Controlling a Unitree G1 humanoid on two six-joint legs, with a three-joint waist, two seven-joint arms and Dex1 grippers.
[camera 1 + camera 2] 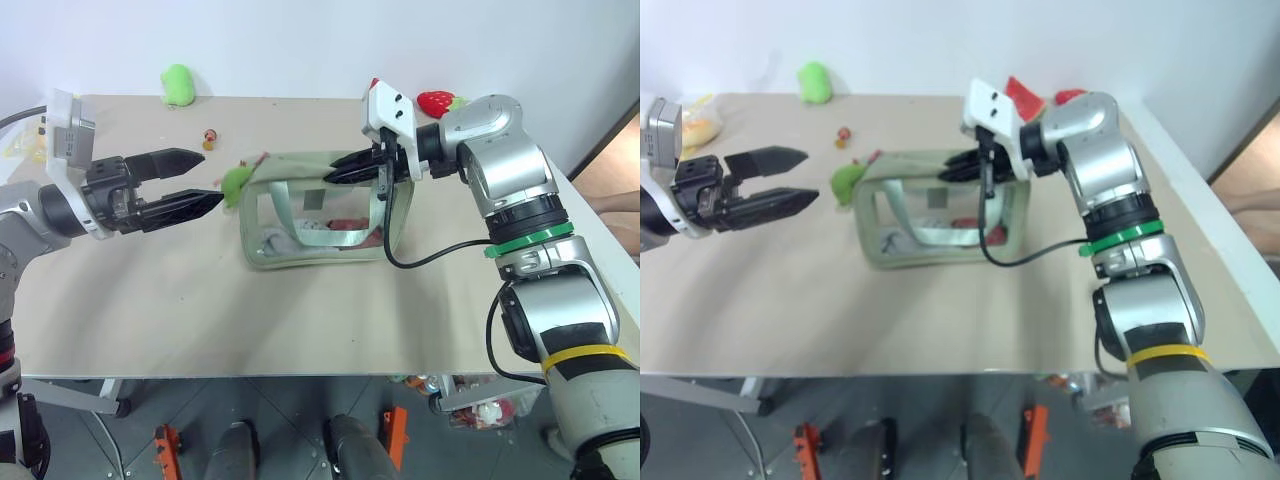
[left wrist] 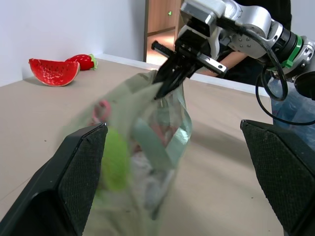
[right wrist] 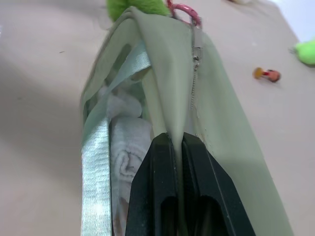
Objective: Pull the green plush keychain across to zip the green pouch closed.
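The green pouch (image 1: 320, 215) stands upright in the middle of the table, its clear window facing me and its strap (image 1: 290, 210) hanging across the window. The green plush keychain (image 1: 236, 183) hangs on a pinkish-red cord (image 3: 184, 10) at the pouch's left end. My left gripper (image 1: 208, 180) is open and level, its fingertips just left of the keychain and apart from it. From the right, my right gripper (image 1: 335, 172) is shut on the pouch's top fabric beside the zip (image 3: 194, 73), towards the right end. In the left wrist view the keychain (image 2: 115, 162) lies between my open fingers (image 2: 78, 177).
A larger green plush blob (image 1: 178, 85) and a small toy (image 1: 210, 138) lie at the back left. A strawberry toy (image 1: 437, 102) and a watermelon slice (image 2: 53, 71) sit at the back right. The table's front edge (image 1: 300, 375) runs close to me.
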